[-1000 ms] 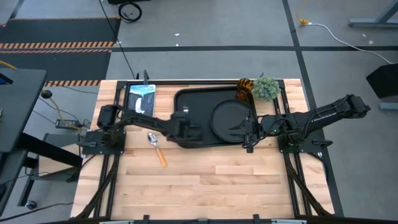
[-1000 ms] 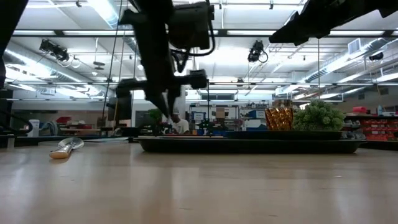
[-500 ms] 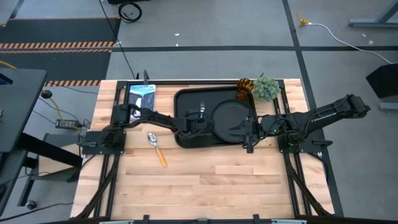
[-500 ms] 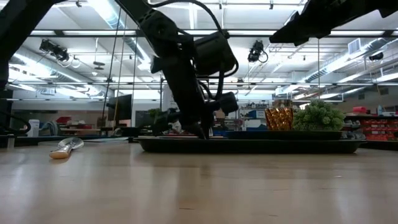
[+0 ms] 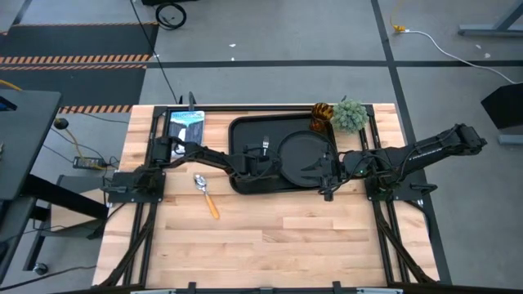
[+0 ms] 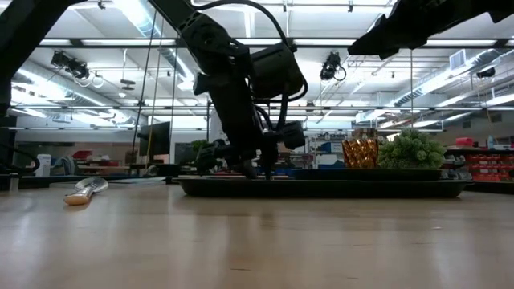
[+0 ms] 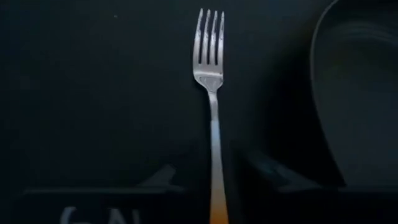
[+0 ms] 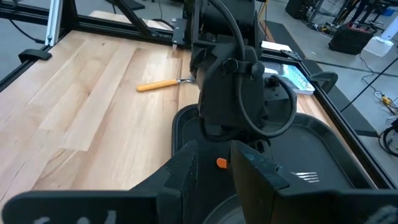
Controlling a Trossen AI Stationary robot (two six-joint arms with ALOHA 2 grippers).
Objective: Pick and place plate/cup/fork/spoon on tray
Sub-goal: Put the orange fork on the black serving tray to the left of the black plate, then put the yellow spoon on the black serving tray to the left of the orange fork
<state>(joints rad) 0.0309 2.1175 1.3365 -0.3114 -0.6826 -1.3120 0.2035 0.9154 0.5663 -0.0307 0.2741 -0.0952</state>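
Observation:
The fork (image 7: 214,124) lies flat on the floor of the black tray (image 5: 237,126), prongs toward the far edge, left of the round black plate (image 5: 298,151), which also rests on the tray. My left gripper (image 7: 214,171) is open low over the fork's handle end, one finger on each side and apart from it; it also shows in the high view (image 5: 260,163). My right gripper (image 5: 315,169) hovers over the plate's near right part, its fingers a narrow gap apart and empty. The spoon (image 5: 206,194) lies on the table left of the tray. The amber cup (image 5: 321,113) stands at the tray's far right corner.
A fuzzy green plant ball (image 5: 350,116) stands right of the cup. A blue-and-white picture card (image 5: 185,126) lies at the far left. Bare wood lies along the table's near half.
My left gripper has gone from the tray's near left corner toward the table's right and far edges and down onto the tray. The fork has gone with it and now lies flat on the tray floor. My right arm has kept still.

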